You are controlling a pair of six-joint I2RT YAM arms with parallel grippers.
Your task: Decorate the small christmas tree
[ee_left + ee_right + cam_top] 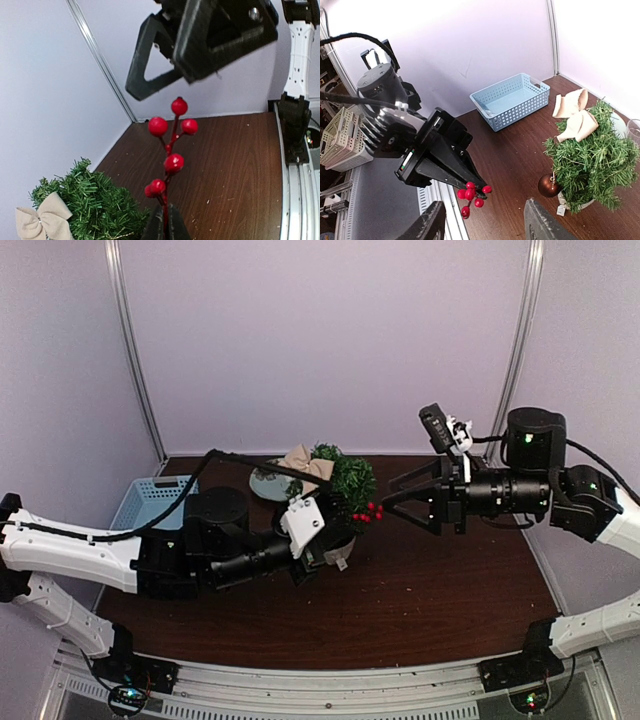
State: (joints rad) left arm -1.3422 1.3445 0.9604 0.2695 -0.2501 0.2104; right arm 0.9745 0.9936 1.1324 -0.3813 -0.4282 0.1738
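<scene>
Left gripper (165, 226) is clamped on the red berry sprig (170, 150); right gripper (482, 225) stands open just beyond it. The small christmas tree (345, 483) sits mid-table. Risk: the thin stem could twist and drop before insertion.

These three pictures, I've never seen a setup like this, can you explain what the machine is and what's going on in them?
It is two robot arms bolted at a brown table. One picture looks down from above; the other two come from cameras on each wrist. On the table stand a small christmas tree with a beige bow and a brown bauble, plus a light blue basket. A glass dish sits behind the tree. The left claw is shut on a red berry sprig. The right claw faces it, open and holding nothing.
</scene>
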